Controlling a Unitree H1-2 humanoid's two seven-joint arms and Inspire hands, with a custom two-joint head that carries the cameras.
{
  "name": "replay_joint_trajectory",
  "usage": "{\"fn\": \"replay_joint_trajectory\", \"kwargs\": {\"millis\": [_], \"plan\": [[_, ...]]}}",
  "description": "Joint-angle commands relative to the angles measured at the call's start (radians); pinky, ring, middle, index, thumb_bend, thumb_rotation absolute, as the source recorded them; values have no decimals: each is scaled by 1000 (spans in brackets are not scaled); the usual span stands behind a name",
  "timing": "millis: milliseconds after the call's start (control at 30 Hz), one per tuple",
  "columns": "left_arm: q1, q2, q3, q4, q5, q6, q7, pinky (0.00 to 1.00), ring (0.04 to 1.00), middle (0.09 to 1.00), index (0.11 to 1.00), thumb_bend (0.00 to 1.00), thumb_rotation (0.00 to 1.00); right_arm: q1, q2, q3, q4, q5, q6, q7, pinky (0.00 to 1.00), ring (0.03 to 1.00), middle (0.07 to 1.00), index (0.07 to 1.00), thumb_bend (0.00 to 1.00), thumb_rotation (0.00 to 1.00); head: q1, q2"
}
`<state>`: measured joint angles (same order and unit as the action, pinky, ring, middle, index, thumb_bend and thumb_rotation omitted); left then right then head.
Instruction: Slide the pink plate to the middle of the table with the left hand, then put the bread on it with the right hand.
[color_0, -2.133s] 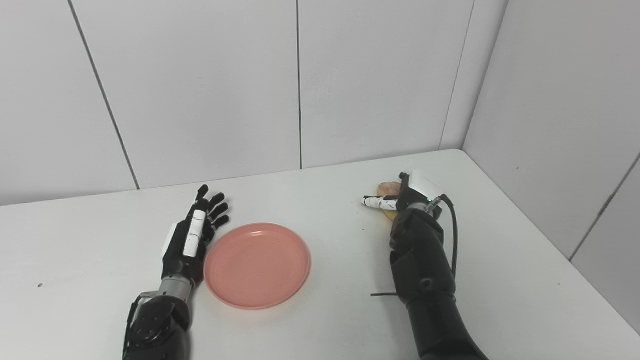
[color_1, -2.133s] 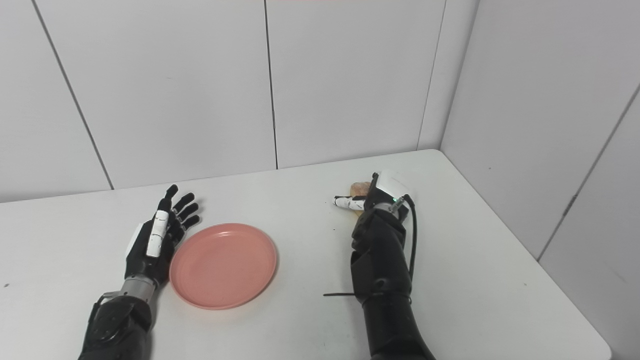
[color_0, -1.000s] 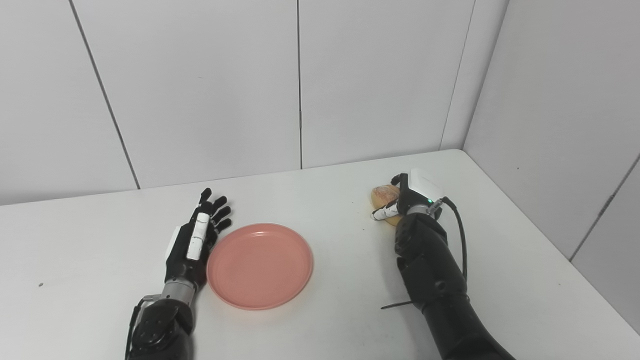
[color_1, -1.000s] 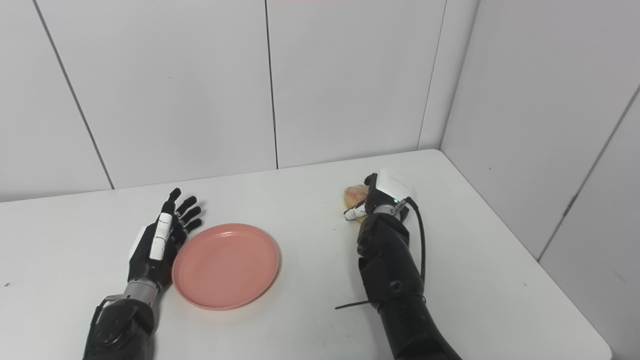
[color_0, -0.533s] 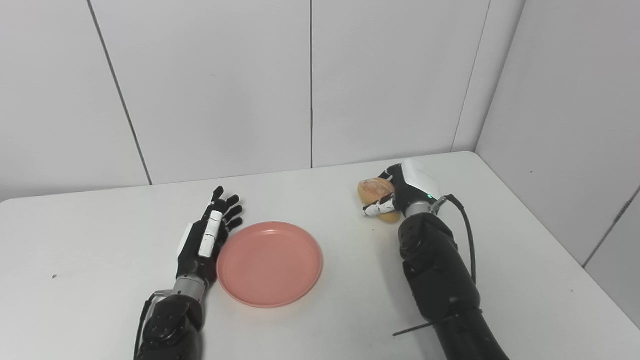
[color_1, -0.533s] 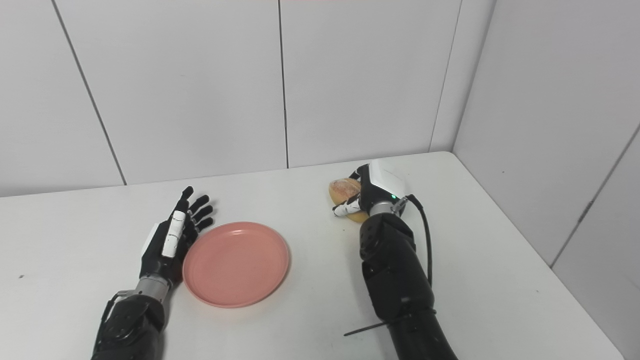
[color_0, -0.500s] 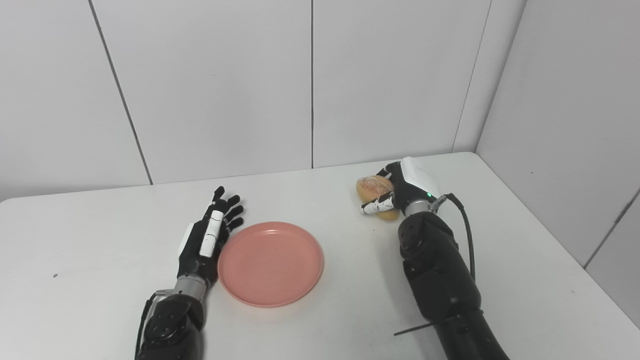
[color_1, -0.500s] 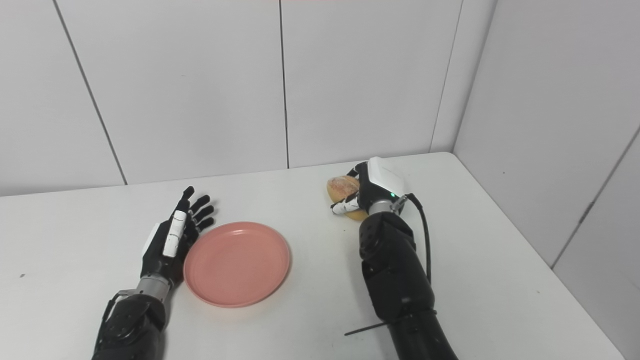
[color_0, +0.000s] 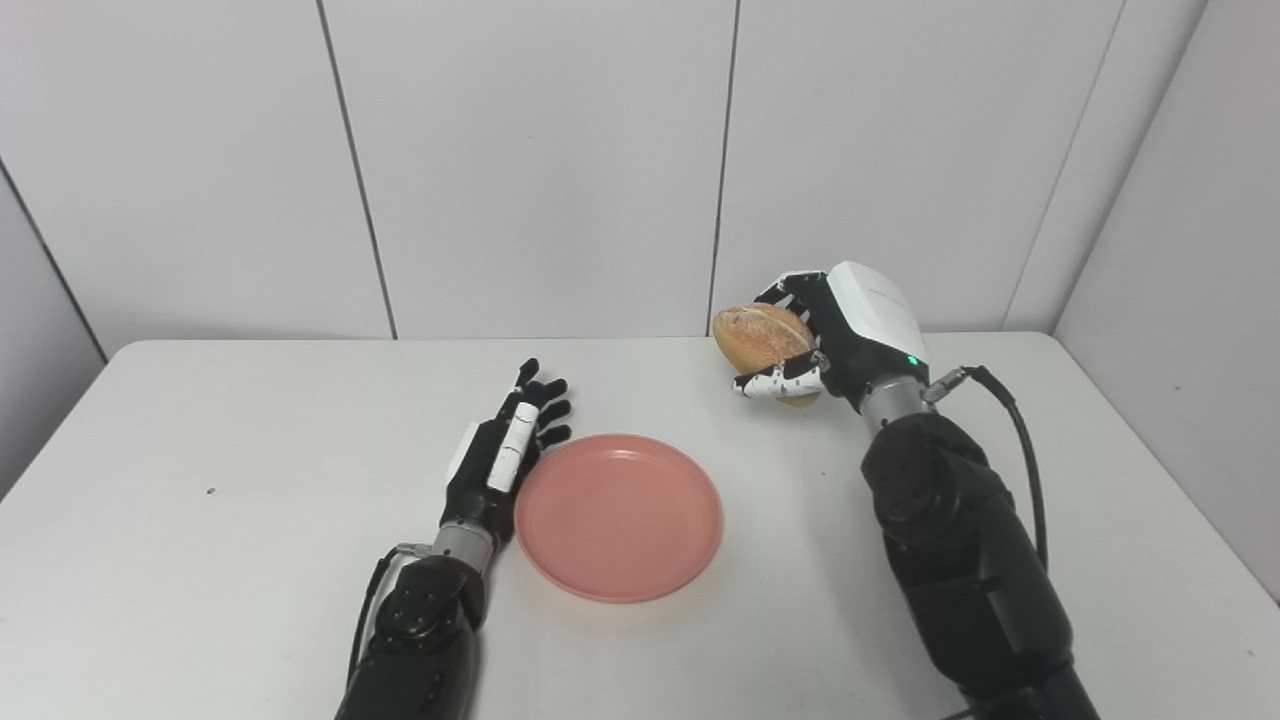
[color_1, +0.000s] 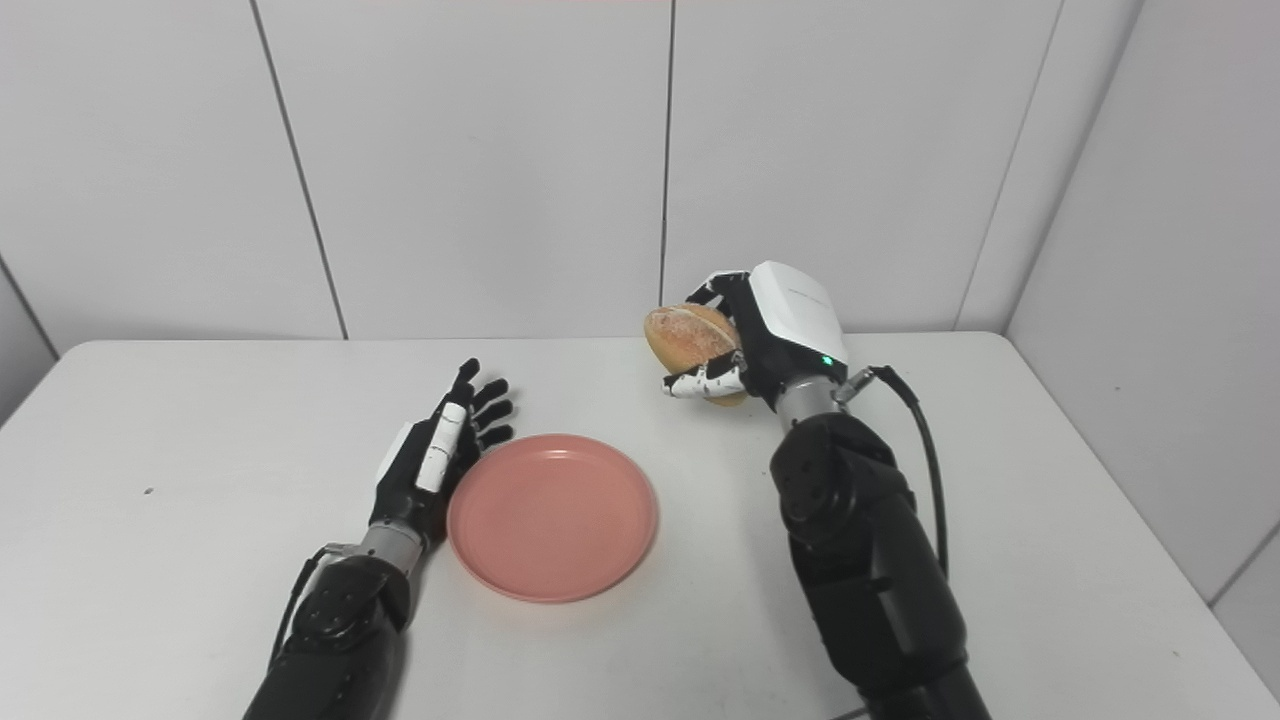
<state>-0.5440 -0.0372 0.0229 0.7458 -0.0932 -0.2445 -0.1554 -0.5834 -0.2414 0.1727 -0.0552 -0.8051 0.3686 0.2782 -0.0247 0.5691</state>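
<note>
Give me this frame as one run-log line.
left hand: open, flat beside pink plate | right hand: shut on bread, held above table | plate: empty | step: bread not yet placed

The right robot hand (color_0: 835, 345) grips the bread (color_0: 762, 340) above the table (color_0: 200, 520), beyond the pink plate (color_0: 619, 515).

A plain white rectangular bench (color_0: 200, 560) with rounded far corners fills the lower part of both views, its matte top marked by a tiny dark speck (color_0: 209, 491) near the left side. Behind it stands a wall of large pale grey panels (color_0: 540, 160) split by thin dark vertical seams, and a similar panelled wall (color_0: 1190, 230) closes off the right side.
</note>
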Motion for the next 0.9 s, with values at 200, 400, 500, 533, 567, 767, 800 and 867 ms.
{"fn": "replay_joint_trajectory", "kwargs": {"millis": [200,400,500,533,567,767,800,867], "plan": [[74,-59,-10,112,4,-34,17,864,890,914,1000,825,877,-34,-61,67,-37,100,-124,23,314,388,488,547,510,0,62,3],[63,-69,-10,141,8,-55,24,859,879,909,995,813,879,-57,-74,127,-15,126,-179,56,296,377,478,560,508,0,86,2],[58,-73,-7,153,4,-59,24,864,873,905,994,804,882,-76,-83,155,5,155,-213,100,332,394,493,540,511,0,90,4],[57,-74,-7,155,2,-59,24,869,871,905,993,802,878,-81,-84,165,6,156,-214,113,345,399,493,533,513,0,91,4],[57,-75,-7,156,3,-59,25,873,873,907,995,801,878,-86,-85,174,8,156,-215,123,354,404,494,527,514,0,96,5],[52,-76,-10,166,10,-69,33,856,869,906,1000,815,888,-108,-83,222,50,159,-259,148,367,411,509,512,516,0,104,6],[51,-76,-11,168,10,-71,33,853,869,905,999,817,887,-109,-82,225,56,160,-265,147,356,407,506,516,515,0,104,6],[54,-77,-11,161,8,-68,32,854,868,905,999,824,884,-110,-77,233,69,164,-274,149,315,388,491,533,513,0,109,14]]}}
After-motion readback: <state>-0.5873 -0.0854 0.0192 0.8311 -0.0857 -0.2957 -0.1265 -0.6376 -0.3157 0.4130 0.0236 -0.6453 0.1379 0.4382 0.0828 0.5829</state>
